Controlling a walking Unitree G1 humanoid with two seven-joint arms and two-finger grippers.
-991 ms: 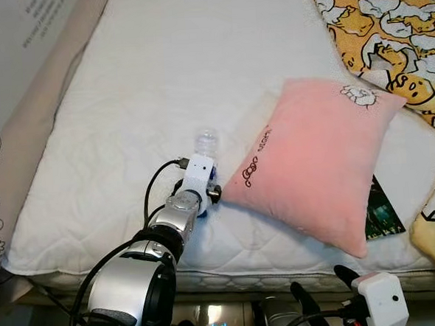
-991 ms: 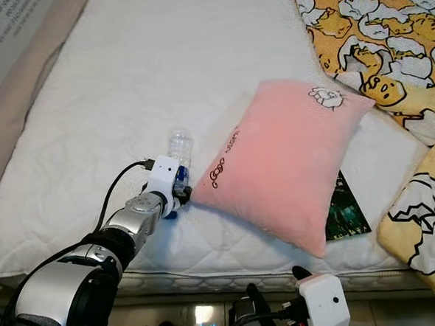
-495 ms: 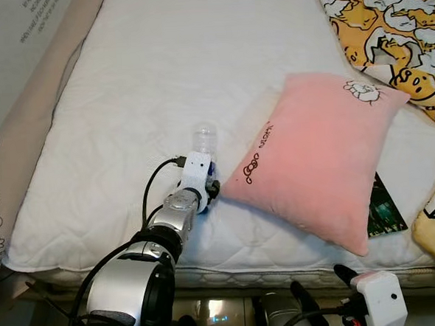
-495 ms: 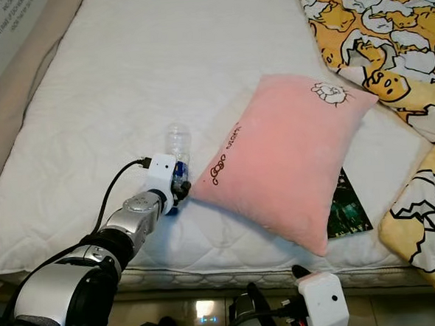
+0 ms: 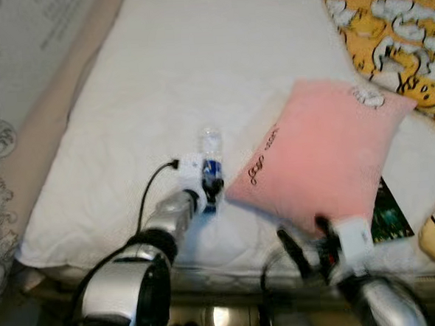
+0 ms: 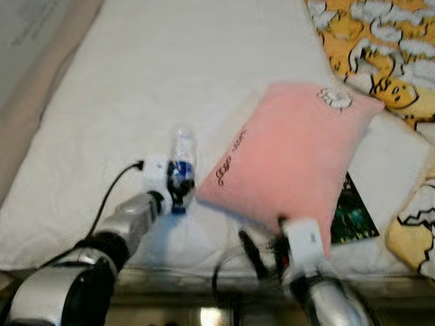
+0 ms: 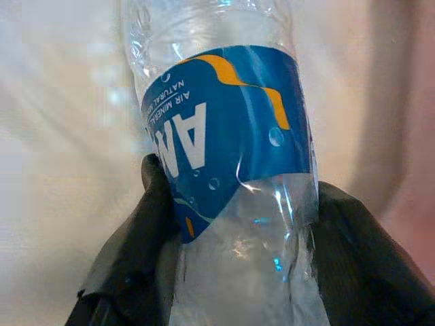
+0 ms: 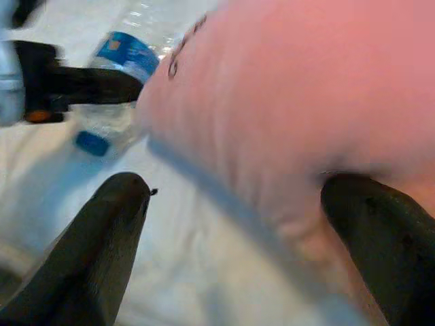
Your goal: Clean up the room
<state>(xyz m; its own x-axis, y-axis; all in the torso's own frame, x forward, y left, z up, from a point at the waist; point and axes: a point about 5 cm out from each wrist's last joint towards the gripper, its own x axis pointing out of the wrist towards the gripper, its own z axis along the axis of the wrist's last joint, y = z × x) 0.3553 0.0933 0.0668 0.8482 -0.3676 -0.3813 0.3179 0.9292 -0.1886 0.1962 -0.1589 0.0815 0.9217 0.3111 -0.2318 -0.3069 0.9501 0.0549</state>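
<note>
Bottle (image 7: 228, 170) clamped in the left claw (image 5: 211, 195): clear plastic, blue label with an orange wave, white letters. In the left wrist view one black finger (image 7: 139, 238) presses each side of the bottle just under the label, so this claw is clenched on it. In the head views the bottle is held a little above the white mattress (image 5: 168, 85), just beside the lower left corner of the pink pillow (image 5: 320, 157), neck end pointing away from the robot, blue cap end near the claw. Silver left arm (image 5: 129, 286) reaches in from the near edge of the bed, black cable looping along it.

Right claw (image 5: 305, 248) is raised at the near edge of the pillow, fingers spread wide apart, gripping nothing. In the right wrist view one finger (image 8: 102, 238) sits over the mattress and the other (image 8: 380, 231) at the pillow's edge, with the pillow's near side between them; contact with the pillow cannot be told, view is blurred. White wrist block (image 5: 353, 236) sits just behind the claw.

Pillow lies tilted on the mattress, dark script along its left edge, small white emblem at its far right corner. Dark green flat item (image 5: 387, 215) pokes out from under the pillow's right side. Yellow patterned blanket (image 5: 395, 41) is bunched beyond and to the right of the pillow. Pale patterned wall (image 5: 7, 109) runs well to the left of the pillow, past the mattress edge.
</note>
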